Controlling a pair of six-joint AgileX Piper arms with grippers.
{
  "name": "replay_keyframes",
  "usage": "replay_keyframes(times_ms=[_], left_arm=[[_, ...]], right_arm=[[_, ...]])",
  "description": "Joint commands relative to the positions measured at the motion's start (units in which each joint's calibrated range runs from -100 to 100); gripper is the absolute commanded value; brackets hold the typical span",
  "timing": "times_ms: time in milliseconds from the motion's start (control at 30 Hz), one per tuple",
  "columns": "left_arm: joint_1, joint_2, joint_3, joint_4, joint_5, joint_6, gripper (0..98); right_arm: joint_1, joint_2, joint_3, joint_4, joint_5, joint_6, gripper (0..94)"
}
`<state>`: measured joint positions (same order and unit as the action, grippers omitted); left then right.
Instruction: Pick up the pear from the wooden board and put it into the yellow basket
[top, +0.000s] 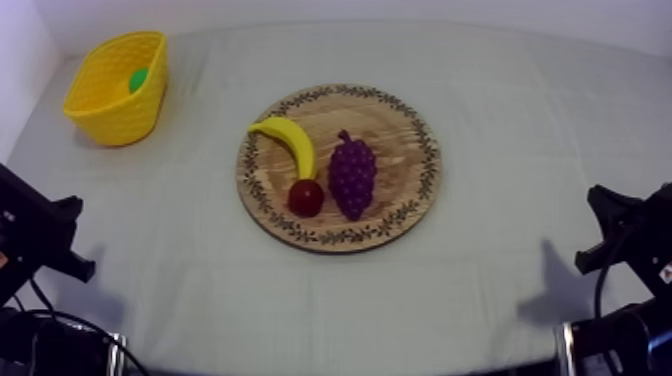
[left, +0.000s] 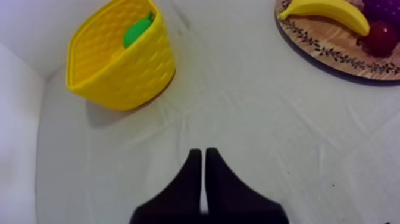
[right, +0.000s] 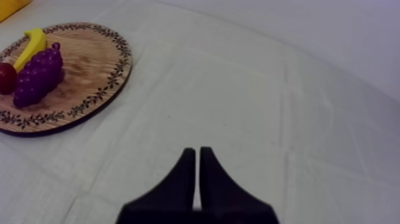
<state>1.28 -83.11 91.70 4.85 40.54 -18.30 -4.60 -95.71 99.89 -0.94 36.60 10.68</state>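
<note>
The green pear (top: 138, 79) lies inside the yellow basket (top: 115, 105) at the table's far left; from the left wrist the pear (left: 137, 31) peeks over the rim of the basket (left: 119, 71). The round wooden board (top: 395, 215) in the middle carries a banana (top: 289, 141), a bunch of grapes (top: 352, 175) and a small red fruit (top: 306, 197). My left gripper (left: 199, 156) is shut on nothing, well above bare cloth in front of the basket. My right gripper (right: 197, 154) is shut too, over cloth to the right of the board (right: 89, 77).
Both arms are at the table's sides, left arm (top: 40, 235) and right arm (top: 625, 240). A white wall stands close behind and left of the basket. Wide bare cloth lies between the board and each arm.
</note>
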Motion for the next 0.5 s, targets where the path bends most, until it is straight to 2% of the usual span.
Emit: replay_keyframes(times_ms=[0, 100, 233, 300, 367, 467], left_arm=[[-0.19, -7.25, 2.17, -0.58, 1.36, 2.9, 0.0], [-0.3, -11.6, 2.84, -1.03, 3.24, 3.23, 0.0], [0.24, -15.42, 3.76, -2.68, 4.17, 7.53, 0.1], [0.67, -16.13, 4.44, -3.82, 2.69, 10.82, 0.1], [1.48, -16.52, 6.06, -5.39, -1.78, 15.45, 0.1], [2.07, -16.76, 7.38, -6.43, -6.59, 21.45, 0.1]], right_arm=[[0.0, -0.04, 0.0, -0.01, 0.01, -0.01, 0.4], [0.0, -0.04, 0.0, -0.01, 0.01, -0.01, 0.4], [-0.05, -0.04, 0.0, -0.01, 0.01, -0.01, 0.4], [-0.06, -0.04, 0.0, -0.01, 0.01, -0.01, 0.4], [-0.07, -0.04, 0.0, -0.01, 0.01, -0.01, 0.4], [-0.07, -0.04, 0.0, -0.01, 0.01, 0.0, 0.4]])
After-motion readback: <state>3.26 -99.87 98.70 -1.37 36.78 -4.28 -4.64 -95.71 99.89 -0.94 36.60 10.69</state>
